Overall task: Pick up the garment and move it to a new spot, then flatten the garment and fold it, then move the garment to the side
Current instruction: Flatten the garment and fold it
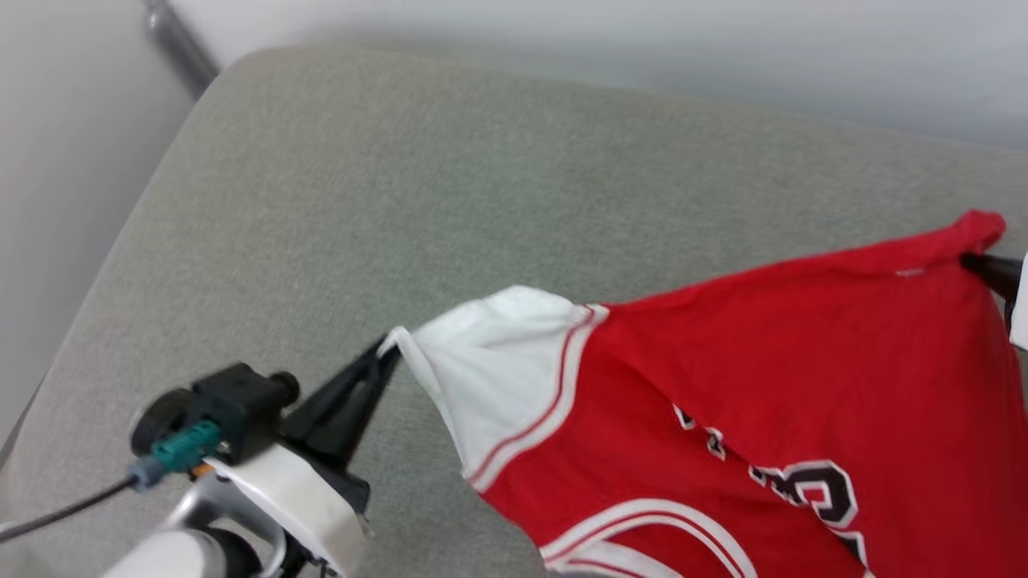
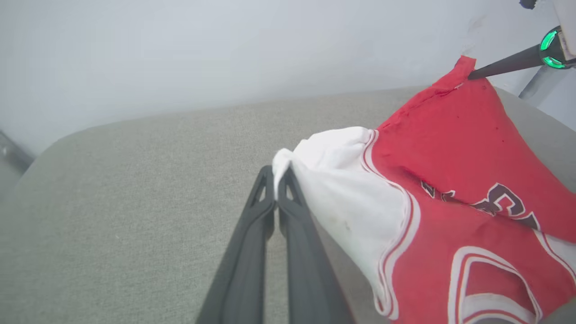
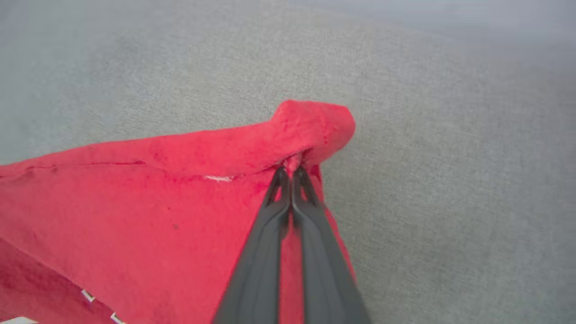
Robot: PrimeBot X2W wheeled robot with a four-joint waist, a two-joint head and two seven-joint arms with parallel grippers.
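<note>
Garment (image 1: 747, 361) hangs stretched between your two grippers over the grey padded surface (image 1: 418, 193), and its lower part sags out of the bottom right of the head view. Whether that sagging part touches the padding, you can't tell.

Left gripper (image 1: 389, 350): fingers pressed together, pinching the very tip of the white sleeve panel (image 1: 498, 361). Right gripper (image 3: 291, 170): fingers also closed, nipping a red corner, with the fabric humped over the tips. It isn't clear which corner of the jersey that is.

Why hold it like this? Two pinches at far-apart ends pull the top edge into a near-straight line. That way the thin cloth opens under its own weight instead of balling up. The black lettering (image 1: 811, 490) faces the head camera, so the printed side is up.

Judgement: you're in the carry or spread stage, with flattening and folding not yet done. Both grips are tiny bites on soft fabric, so a hard tug apart could slip one. The padding to the left lies bare, which looks like room to lay it down.
</note>
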